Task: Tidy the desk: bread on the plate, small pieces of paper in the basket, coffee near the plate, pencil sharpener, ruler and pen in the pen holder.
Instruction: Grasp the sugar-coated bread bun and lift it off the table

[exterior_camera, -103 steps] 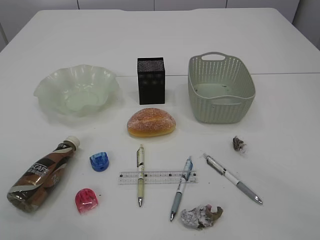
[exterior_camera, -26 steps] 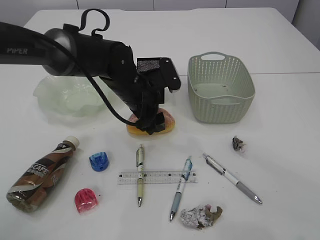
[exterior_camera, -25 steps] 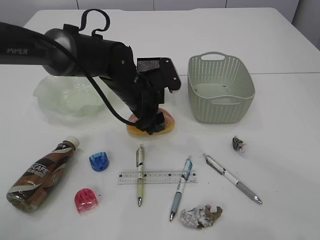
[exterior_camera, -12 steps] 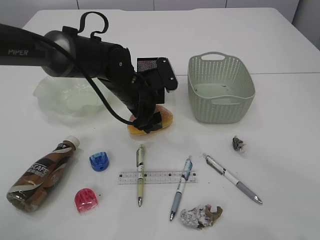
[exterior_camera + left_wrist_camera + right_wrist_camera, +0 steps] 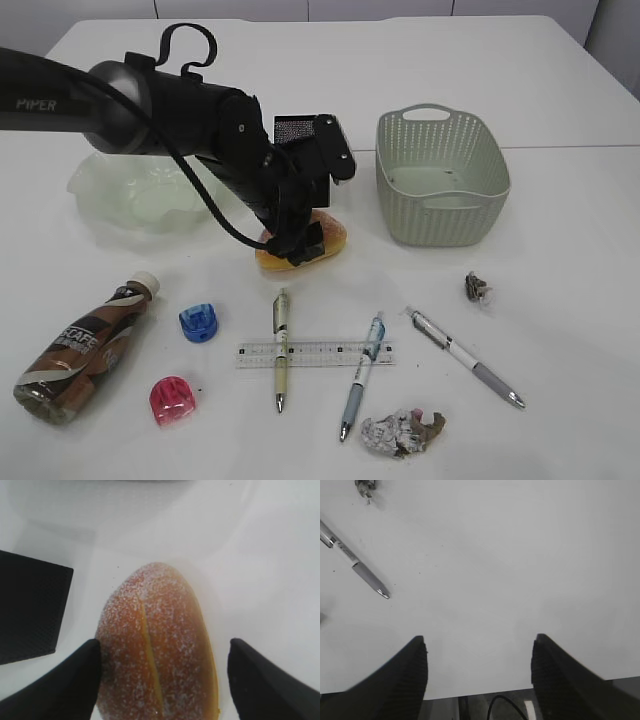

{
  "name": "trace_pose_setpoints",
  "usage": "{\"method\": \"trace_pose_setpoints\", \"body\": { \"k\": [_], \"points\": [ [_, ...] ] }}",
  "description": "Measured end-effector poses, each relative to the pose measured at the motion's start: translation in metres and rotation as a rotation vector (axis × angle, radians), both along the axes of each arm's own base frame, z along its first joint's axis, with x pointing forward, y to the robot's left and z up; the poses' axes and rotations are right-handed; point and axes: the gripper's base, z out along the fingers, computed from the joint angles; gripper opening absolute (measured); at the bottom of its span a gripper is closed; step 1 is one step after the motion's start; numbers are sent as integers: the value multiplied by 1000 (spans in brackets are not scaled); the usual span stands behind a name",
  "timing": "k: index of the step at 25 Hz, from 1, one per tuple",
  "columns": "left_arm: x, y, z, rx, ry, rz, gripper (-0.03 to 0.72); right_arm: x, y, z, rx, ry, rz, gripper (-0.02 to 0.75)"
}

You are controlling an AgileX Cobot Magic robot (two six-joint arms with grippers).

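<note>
My left gripper (image 5: 300,240) (image 5: 162,652) is open and straddles the sugared bread roll (image 5: 325,240) (image 5: 155,655); the left finger touches its side, the right finger stands apart. The ruffled glass plate (image 5: 110,195) lies at back left, the black pen holder (image 5: 300,135) (image 5: 25,605) behind the arm, the grey-green basket (image 5: 442,175) at back right. The coffee bottle (image 5: 85,345) lies on its side at front left. Blue (image 5: 198,322) and pink (image 5: 172,398) sharpeners, ruler (image 5: 315,353), three pens (image 5: 280,350) (image 5: 362,375) (image 5: 465,357) and paper scraps (image 5: 402,432) (image 5: 478,289) lie in front. My right gripper (image 5: 477,652) is open and empty.
The right wrist view shows bare white table, the tip of one pen (image 5: 355,562), a paper scrap (image 5: 366,486) at the top left, and the table's front edge (image 5: 480,687) below the fingers.
My left arm came in over the table and went down onto the bread roll. In the last second it shifted slightly, and the roll stays on the table.
</note>
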Motion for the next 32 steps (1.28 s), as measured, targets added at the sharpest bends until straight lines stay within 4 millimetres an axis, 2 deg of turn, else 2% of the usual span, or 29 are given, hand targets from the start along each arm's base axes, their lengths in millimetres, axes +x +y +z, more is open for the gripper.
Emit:
{"method": "trace_pose_setpoints", "body": {
  "k": [15, 23, 32],
  "points": [
    [0, -1, 0, -45, 29, 80, 589, 0, 0, 0, -1, 0, 0, 478],
    [0, 0, 13, -72, 18, 116, 589, 0, 0, 0, -1, 0, 0, 477],
    [-1, 0, 13, -90, 41, 157, 591, 0, 0, 0, -1, 0, 0, 477]
  ]
}}
